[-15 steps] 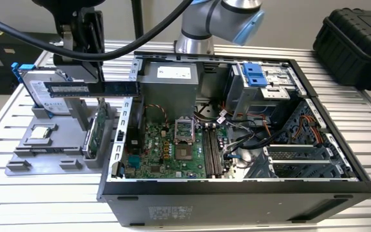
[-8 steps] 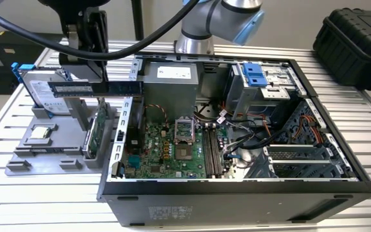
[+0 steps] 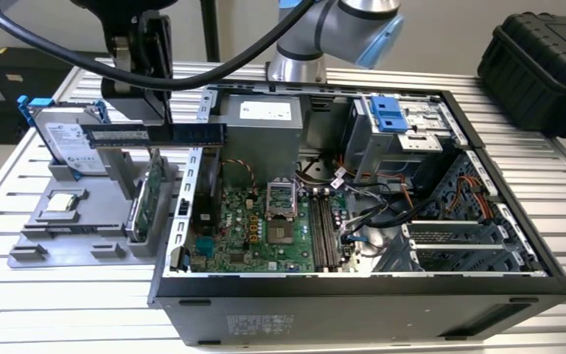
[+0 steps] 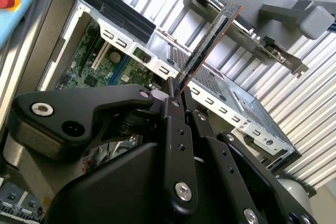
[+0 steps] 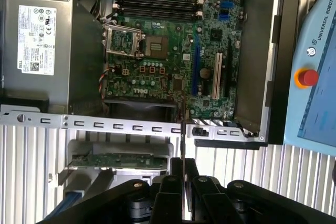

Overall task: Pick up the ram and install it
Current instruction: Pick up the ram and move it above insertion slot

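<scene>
1 ram (image 4: 210,38) sits clamped in the gripper (image 4: 178,88) above the rim of the computer case (image 3: 362,302): transport step; seating probably demands alignment with its memory slots (image 5: 157,6).

Silver arm (image 3: 298,66) with blue joint caps (image 3: 382,38), thick black cable (image 3: 57,48), black screw-studded pincer (image 4: 176,85).

Robotics lab bench, slotted aluminium table (image 3: 67,310), open computer case (image 3: 362,302), grey parts fixture (image 3: 67,252), black hard case (image 3: 544,66).
</scene>
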Tool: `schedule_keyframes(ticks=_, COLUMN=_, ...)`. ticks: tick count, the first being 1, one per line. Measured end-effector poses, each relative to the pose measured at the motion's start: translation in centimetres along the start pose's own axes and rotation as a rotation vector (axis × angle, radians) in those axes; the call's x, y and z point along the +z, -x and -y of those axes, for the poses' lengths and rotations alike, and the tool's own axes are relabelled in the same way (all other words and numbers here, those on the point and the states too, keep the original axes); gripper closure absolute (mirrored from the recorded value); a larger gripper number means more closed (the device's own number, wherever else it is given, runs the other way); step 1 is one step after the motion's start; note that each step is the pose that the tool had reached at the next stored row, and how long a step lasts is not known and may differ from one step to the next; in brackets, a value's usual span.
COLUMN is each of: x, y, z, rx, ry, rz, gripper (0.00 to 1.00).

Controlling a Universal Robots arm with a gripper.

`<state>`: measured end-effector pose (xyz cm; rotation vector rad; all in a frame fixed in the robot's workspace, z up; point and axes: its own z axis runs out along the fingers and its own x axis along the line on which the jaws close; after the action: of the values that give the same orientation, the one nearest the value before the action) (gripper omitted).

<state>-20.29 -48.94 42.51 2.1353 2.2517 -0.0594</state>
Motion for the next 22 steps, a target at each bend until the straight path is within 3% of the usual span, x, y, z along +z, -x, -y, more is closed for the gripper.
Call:
schedule_keyframes(ticks=15, x=-0.14, y=0.07, z=-1.1, rx=0.0, ry=0.0, rz=0.0, gripper=1.0)
schedule_keyframes(ticks=22, x=-0.19, y=0.08, z=-1.24, rx=0.0, ry=0.0001, rz=-0.0001, gripper=1.0)
